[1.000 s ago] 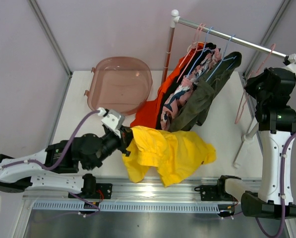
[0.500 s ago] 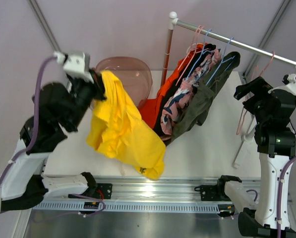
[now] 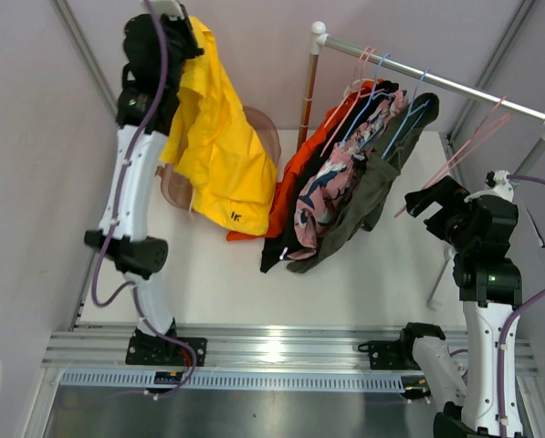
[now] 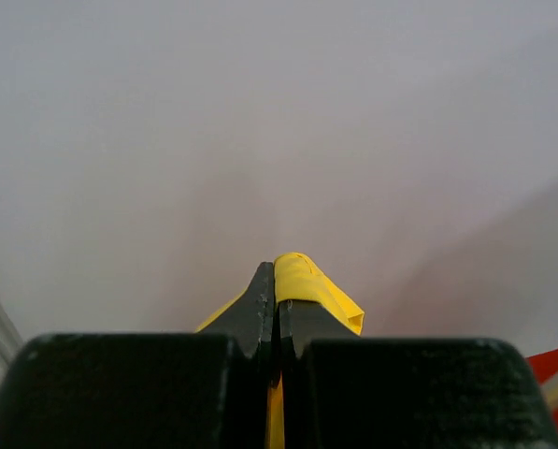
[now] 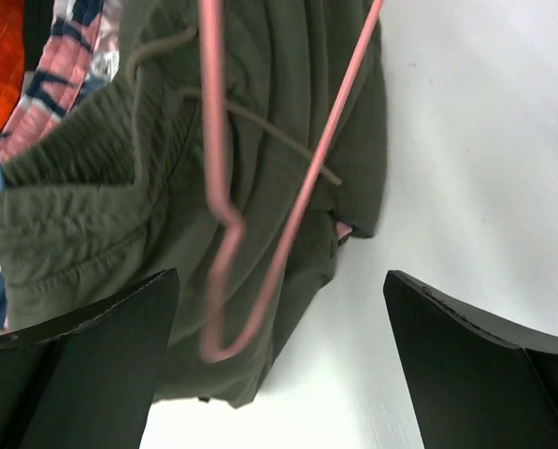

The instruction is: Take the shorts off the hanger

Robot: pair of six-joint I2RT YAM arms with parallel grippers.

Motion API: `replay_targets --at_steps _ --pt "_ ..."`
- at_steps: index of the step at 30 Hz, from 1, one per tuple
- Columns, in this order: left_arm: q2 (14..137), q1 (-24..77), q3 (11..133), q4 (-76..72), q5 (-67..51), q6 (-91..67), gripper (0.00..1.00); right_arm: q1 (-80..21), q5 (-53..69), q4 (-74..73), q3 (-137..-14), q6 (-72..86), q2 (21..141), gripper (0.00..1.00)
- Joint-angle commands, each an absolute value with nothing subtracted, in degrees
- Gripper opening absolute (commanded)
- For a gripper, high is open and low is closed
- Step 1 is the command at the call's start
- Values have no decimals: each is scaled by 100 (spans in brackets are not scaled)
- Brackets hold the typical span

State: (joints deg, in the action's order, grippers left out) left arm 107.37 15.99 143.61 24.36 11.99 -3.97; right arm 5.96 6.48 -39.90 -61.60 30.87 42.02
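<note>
My left gripper (image 3: 174, 13) is raised high at the far left, shut on a fold of the bright yellow shorts (image 3: 214, 137), which hang free below it. The left wrist view shows the yellow cloth (image 4: 308, 285) pinched between the closed jaws of that gripper (image 4: 278, 282). On the rail (image 3: 436, 82) hang orange (image 3: 295, 173), pink patterned (image 3: 325, 193), olive (image 3: 368, 187) and black (image 3: 274, 254) shorts. My right gripper (image 3: 427, 196) stands open just right of them. An empty pink hanger (image 5: 218, 187) dangles blurred before its wide jaws (image 5: 279, 323), in front of the olive shorts (image 5: 92, 206).
A translucent pink tub (image 3: 265, 137) sits at the back left, mostly hidden behind the yellow shorts. The rack's upright post (image 3: 309, 91) stands at the back centre and its right leg (image 3: 441, 274) near my right arm. The white table (image 3: 363, 292) lies below.
The left arm has swung the yellow shorts from the table's front up high over the tub. The right gripper has opened, dropped away from the rail, and the pink hanger now swings free.
</note>
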Motion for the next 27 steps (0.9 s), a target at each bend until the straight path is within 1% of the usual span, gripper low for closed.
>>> replay_targets --at_steps 1,3,4,5,6,7,8,9,11,12,14,15,16,17,19,21,24,25,26,27 --pt "11380 1538 14679 1863 1010 -721 0 598 1063 -3727 -6065 3024 3912 99" --pt "11557 1538 14258 1706 1116 -808 0 571 1081 -3735 -6047 2980 3867 99" --pt "11610 1538 13856 1670 1125 -817 3 571 1125 -3718 -6056 2988 3850 99" --pt "11689 1529 13625 1696 1116 -878 10 563 1160 -3692 -6056 2988 3797 99" --pt "11916 1529 13597 1931 1099 -905 25 563 1265 -3631 -6056 3049 3779 99" --pt "12048 1529 13640 2116 1038 -940 70 554 1300 -3586 -6064 3076 3744 99" --pt "12154 1529 13719 2301 1020 -1054 94 554 1327 -3569 -6082 3111 3701 99" --pt "12286 1529 13755 2625 1011 -1107 99 545 1336 -3568 -6117 3172 3683 99" --pt "12235 1529 13720 2821 1150 -1256 99 536 1336 -3551 -6222 3225 3656 99" --pt "12130 1538 13328 2847 1195 -1292 99 536 1310 -3559 -6266 3252 3682 99" --pt "11455 1564 12870 2542 1178 -1301 99 519 1283 -3560 -6424 3313 3770 99" --pt "11165 1573 12041 2375 1160 -1292 99 501 1283 -3560 -6494 3331 3875 100" --pt "10579 1599 11789 2164 1143 -1275 99 484 1266 -3560 -6573 3348 3937 99" --pt "10295 1634 11342 2093 1082 -1231 99 475 1231 -3603 -6783 3340 3998 100" --pt "9558 1670 10682 2074 994 -1187 99 431 1038 -3726 -7065 3314 4217 100" --pt "9108 1679 10277 2249 923 -1213 99 387 915 -3911 -7398 3322 4332 99" --pt "8141 1696 9608 2391 757 -1257 99 334 975 -3973 -7567 3480 4360 99" --pt "7886 1696 8971 2356 695 -1274 99 317 1036 -3947 -7576 3550 4333 99" --pt "7353 1714 8739 2295 651 -1327 99 299 1159 -3859 -7567 3716 4324 99" --pt "7087 1723 8319 2155 607 -1345 99 238 1221 -3771 -7550 3779 4307 99"
